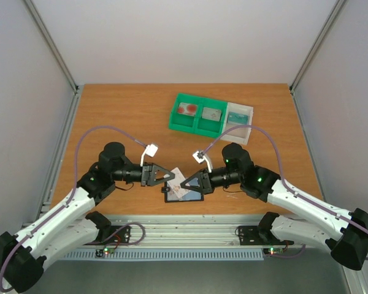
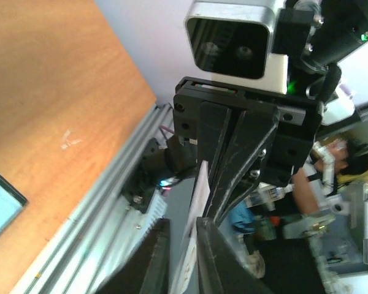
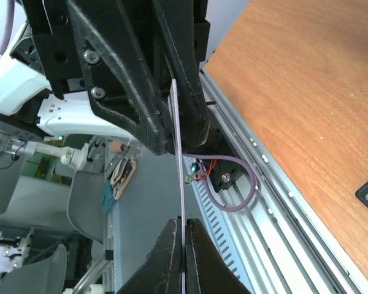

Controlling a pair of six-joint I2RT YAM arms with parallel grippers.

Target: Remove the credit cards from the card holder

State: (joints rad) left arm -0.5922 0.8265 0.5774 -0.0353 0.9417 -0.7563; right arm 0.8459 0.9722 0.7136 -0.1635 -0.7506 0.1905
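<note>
Removal is judged well advanced. Three credit cards (image 1: 212,114) are seen out of the card holder (image 1: 185,197), at 1 o'clock on the table (image 1: 122,110): a red-marked one and a greyish one in the green tray (image 1: 173,120), a teal one on the white tray (image 1: 250,110). A whitish card (image 1: 176,179) is held roughly flat high above the holder, which lies at 6 o'clock. The right end effector (image 1: 190,182) is clamped on it. The left end effector (image 1: 167,176) is set astride it with jaws narrowly apart, and a pinch cannot be confirmed. Whether more are left inside cannot be told.
</note>
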